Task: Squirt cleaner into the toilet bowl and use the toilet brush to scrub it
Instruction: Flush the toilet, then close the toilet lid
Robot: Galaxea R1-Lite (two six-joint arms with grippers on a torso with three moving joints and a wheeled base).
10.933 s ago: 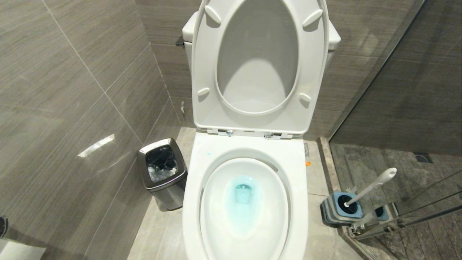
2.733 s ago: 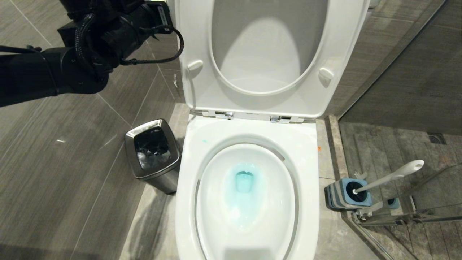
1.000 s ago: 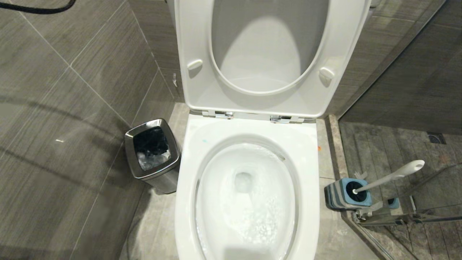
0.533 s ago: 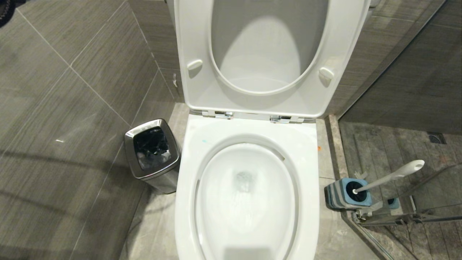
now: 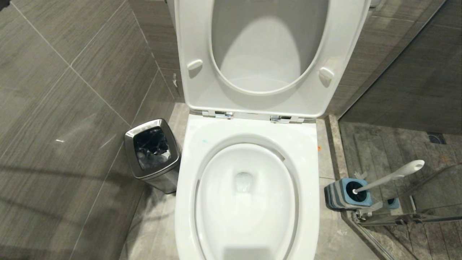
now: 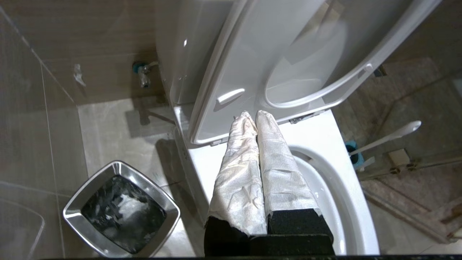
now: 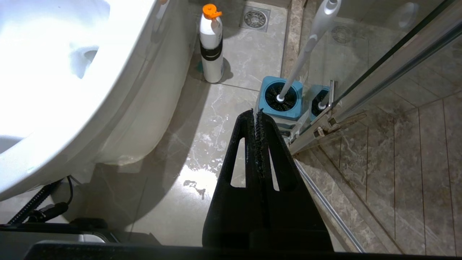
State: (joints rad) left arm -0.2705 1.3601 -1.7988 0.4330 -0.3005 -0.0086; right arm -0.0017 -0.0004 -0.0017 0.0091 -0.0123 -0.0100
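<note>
Item: toilet bowl (image 5: 249,202), centre, water clear, no blue cleaner visible. Toilet brush (image 5: 389,177) in holder (image 5: 343,196), floor right. My left gripper (image 6: 251,115) and right gripper (image 7: 255,115) clenched, empty. Risk: I knock the leaning handle reaching in.

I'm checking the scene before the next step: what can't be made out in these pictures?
- Toilet brush: bristle head sunk in its blue holder, all views.
- Tank: hidden behind the raised lid, head view.
- Bottle: label unreadable, right wrist view.
- Steel bin: contents unclear inside the dark liner.
</note>
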